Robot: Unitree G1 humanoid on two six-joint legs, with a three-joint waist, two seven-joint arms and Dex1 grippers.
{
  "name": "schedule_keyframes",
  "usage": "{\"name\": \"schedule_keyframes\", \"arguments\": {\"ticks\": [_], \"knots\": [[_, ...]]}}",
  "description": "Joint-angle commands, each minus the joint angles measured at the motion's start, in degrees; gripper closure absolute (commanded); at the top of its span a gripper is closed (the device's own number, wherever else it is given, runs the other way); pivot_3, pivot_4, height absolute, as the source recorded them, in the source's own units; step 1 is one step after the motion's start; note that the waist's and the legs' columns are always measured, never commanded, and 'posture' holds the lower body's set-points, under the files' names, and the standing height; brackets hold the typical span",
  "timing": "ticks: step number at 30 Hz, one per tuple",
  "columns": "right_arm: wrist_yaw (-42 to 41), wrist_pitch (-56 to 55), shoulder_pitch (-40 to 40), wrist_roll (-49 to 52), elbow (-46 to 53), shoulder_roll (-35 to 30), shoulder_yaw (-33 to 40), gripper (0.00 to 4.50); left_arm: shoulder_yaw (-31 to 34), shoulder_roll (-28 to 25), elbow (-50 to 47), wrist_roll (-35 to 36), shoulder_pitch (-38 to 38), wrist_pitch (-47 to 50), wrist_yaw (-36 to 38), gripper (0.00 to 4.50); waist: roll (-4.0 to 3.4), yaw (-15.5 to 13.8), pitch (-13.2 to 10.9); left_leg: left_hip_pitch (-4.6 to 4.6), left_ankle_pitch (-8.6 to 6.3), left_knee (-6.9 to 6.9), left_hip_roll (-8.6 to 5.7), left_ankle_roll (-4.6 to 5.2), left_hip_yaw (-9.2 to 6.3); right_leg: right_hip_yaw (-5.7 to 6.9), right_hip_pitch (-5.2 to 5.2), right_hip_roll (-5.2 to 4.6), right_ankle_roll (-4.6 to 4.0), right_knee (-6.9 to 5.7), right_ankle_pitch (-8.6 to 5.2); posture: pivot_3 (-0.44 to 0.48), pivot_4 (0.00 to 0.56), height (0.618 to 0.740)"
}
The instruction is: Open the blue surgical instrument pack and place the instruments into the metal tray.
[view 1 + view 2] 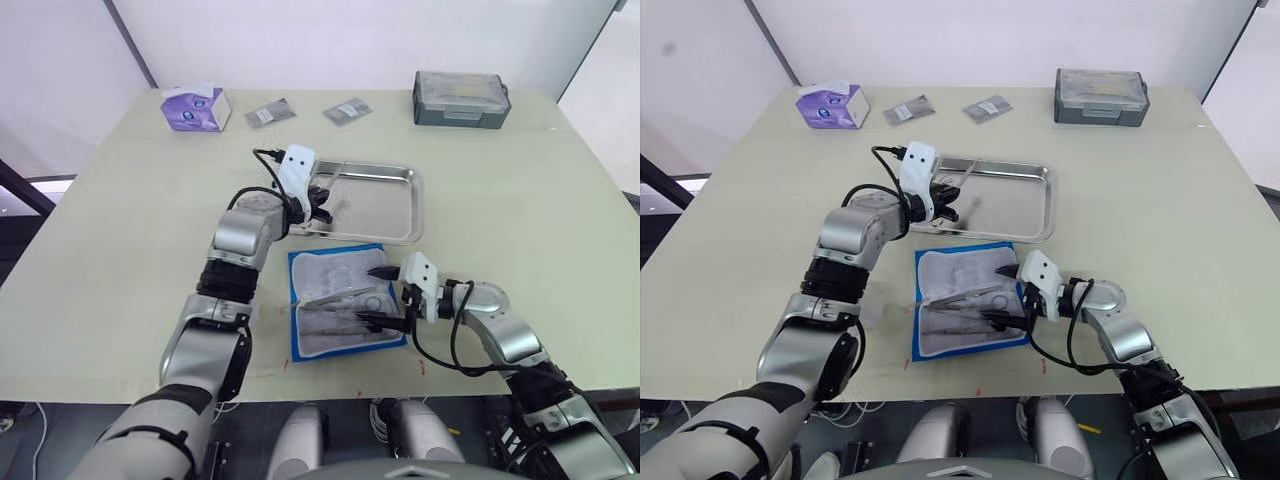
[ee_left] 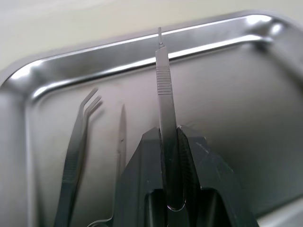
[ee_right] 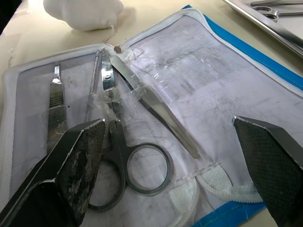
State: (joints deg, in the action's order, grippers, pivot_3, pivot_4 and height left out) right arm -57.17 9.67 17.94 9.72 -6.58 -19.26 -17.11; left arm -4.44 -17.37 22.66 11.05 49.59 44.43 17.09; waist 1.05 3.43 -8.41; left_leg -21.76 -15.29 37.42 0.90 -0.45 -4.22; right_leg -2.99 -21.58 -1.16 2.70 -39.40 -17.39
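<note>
Your left jaws [image 2: 169,156] pinch slim steel scalpel handle [image 2: 163,90] over shiny metal tray [image 2: 142,45]; early release risks bounce-out. Right jaws [image 3: 175,156] wide open over blue pack [image 1: 340,300].

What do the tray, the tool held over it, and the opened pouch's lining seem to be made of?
Tray: polished steel by the look; bright streaks glint along its rim.
Tool in the left end effector: duller grey metal, with a ribbed grip.
Pouch: lining looks like thin clear plastic, wrinkled and glossy, over a pale backing; the blue border seems to be fabric, though that is less sure.
</note>
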Motion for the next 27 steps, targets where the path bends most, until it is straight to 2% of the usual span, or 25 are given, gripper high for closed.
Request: {"name": "schedule_keyframes", "arguments": {"ticks": [1, 10, 17, 18, 21, 24, 25, 27], "knots": [[0.0, 3.6, -1.8, -2.0, -4.6, -0.2, -2.8, 0.0, 2.1, 2.0, 2.2, -1.5, 2.5, 2.0, -4.2, 4.47, 0.0, 0.0, 0.0, 0.0, 0.0, 0.0, -0.01, 0.0, 0.0, 0.0, 0.0, -0.01, 0.0, 0.0, 0.0, 0.0, 0.15, 0.738], [0.3, 3.5, -1.7, -2.0, -4.6, 0.0, -2.7, 0.0, 2.4, 4.7, 8.6, -4.1, 4.3, -0.1, -5.2, 4.47, 0.0, 0.0, 0.0, 0.0, 0.01, 0.0, -0.03, -0.03, 0.0, 0.0, 0.0, -0.03, 0.0, 0.0, 0.0, 0.0, 0.15, 0.738], [0.4, 3.5, -1.9, -2.0, -4.6, 0.0, -2.6, 0.0, 2.6, 4.9, 8.0, -4.8, 4.1, -0.3, -5.3, 1.45, 0.0, 0.0, 0.0, 0.0, 0.08, 0.0, -0.03, -0.15, 0.0, 0.0, 0.0, -0.04, 0.0, 0.0, 0.0, 0.0, 0.15, 0.738], [0.4, 3.4, -1.9, -2.0, -4.6, 0.0, -2.6, 0.0, 2.7, 4.9, 7.4, -4.8, 3.9, -0.2, -5.2, 1.29, 0.0, 0.0, 0.0, 0.0, 0.08, -0.01, -0.04, -0.15, 0.0, 0.0, 0.0, -0.04, 0.0, 0.0, 0.0, 0.0, 0.15, 0.738], [0.4, 3.3, -1.9, -2.0, -4.7, 0.0, -2.7, 0.0, 3.1, 4.5, 4.8, -4.3, 3.5, 0.1, -4.4, 1.29, 0.0, 0.0, 0.0, 0.0, 0.08, -0.01, -0.04, -0.15, 0.0, 0.0, 0.0, -0.04, 0.0, 0.0, 0.0, 0.0, 0.15, 0.738], [0.5, 3.3, -1.8, -2.0, -4.8, 0.1, -2.6, 0.0, 3.0, 3.0, -0.4, -3.3, 2.4, -3.2, -0.7, 1.29, 0.0, 0.0, 0.0, 0.0, 0.09, -0.01, -0.03, -0.16, 0.01, -0.01, -0.01, -0.05, 0.0, 0.0, 0.0, 0.0, 0.15, 0.738], [0.5, 3.3, -1.8, -2.0, -4.9, 0.2, -2.6, 0.0, 3.1, 2.5, -1.9, -2.5, 1.9, -3.9, 1.3, 1.29, 0.0, 0.0, 0.0, 0.0, 0.11, -0.02, -0.03, -0.21, 0.01, 0.0, -0.01, -0.05, 0.0, -0.01, 0.0, 0.0, 0.15, 0.738], [0.6, 3.1, -1.7, -2.0, -5.1, 0.4, -2.6, 0.0, 3.2, -0.3, -6.5, 1.2, -1.1, -11.0, 12.6, 1.29, -0.01, 0.1, 0.0, 0.0, 0.14, -0.02, -0.03, -0.27, 0.01, 0.0, 0.0, -0.06, 0.0, 0.0, 0.0, 0.0, 0.15, 0.738]]}}
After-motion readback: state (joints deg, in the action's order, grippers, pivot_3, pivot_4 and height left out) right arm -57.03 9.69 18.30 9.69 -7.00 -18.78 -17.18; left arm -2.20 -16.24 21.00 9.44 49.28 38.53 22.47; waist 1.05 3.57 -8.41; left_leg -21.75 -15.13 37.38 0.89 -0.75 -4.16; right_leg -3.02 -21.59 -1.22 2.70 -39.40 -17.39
